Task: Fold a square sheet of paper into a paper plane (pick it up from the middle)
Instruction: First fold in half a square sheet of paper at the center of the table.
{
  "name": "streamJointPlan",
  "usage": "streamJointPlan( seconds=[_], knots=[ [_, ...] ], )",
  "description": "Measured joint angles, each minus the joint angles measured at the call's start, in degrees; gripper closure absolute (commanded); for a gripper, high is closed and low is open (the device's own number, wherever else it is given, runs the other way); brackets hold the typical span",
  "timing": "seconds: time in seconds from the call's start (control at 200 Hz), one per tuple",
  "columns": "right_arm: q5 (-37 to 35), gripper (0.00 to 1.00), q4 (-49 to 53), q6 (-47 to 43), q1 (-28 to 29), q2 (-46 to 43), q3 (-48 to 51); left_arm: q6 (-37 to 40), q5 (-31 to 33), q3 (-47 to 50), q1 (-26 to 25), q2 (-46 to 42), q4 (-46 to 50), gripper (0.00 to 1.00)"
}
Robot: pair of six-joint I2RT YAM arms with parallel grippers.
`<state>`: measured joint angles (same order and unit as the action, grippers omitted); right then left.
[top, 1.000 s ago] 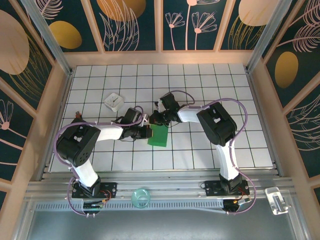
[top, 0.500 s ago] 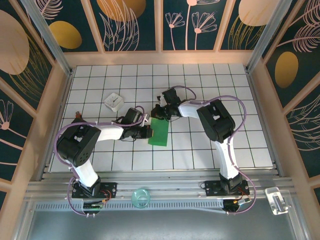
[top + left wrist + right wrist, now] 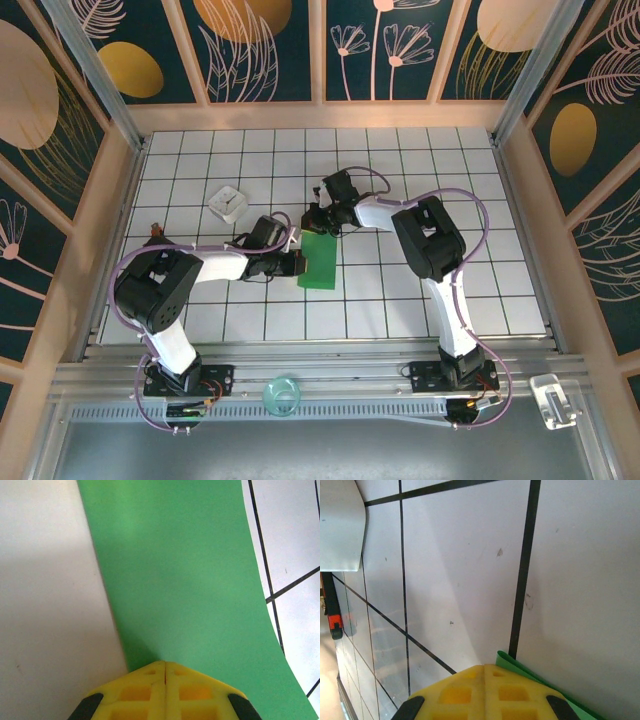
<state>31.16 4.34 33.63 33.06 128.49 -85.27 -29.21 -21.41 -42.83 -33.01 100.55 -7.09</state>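
the top camera looks steeply down from behind the arm bases over the whole table (image 3: 500,290). both wrist cameras hover close to its surface, looking past the left gripper (image 3: 165,663) and right gripper (image 3: 484,667); all share the square sheet of paper (image 3: 322,270) mid-table.

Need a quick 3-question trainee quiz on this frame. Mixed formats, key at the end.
1. True or false: the left hand and right hand both have their fingers spread.
2. What sits left of and beyond the paper? A) white box B) red cup C) scissors
3. Fill in: the ___ hand meets the paper's far end.
Key: 1 false; 2 A; 3 right.
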Motion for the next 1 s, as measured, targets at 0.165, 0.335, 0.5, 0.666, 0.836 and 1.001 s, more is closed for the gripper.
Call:
streamJointPlan(
  seconds=[0.165, 0.335, 0.5, 0.666, 0.836, 1.001],
  knots=[
    [-0.04, 1.0, 1.6, 0.0, -0.09, 0.83, -1.73, 0.33, 0.9, 0.0, -0.33, 0.0, -0.24, 1.0],
    [-0.2, 1.0, 3.19, 0.0, -0.5, 2.05, -4.26, 0.52, 1.11, 0.02, -0.44, 0.0, -0.26, 1.0],
    [-1.09, 1.0, 3.87, -0.02, -0.83, 3.23, -6.47, 0.55, 1.11, 0.02, -0.44, 0.0, -0.33, 1.0],
    [-3.69, 1.0, 3.63, -0.09, -1.57, 4.72, -9.22, 0.57, 1.11, 0.13, -0.44, 0.0, -0.59, 1.0],
    [-6.88, 1.0, 2.29, -0.46, -4.55, 5.64, -10.91, 0.52, 1.11, 0.17, -0.44, -0.04, -0.63, 1.0],
    [-9.05, 1.0, 0.11, -2.23, -8.33, 3.74, -8.0, 0.26, 1.05, 0.02, -0.46, -0.33, -0.57, 1.0]
  ],
)
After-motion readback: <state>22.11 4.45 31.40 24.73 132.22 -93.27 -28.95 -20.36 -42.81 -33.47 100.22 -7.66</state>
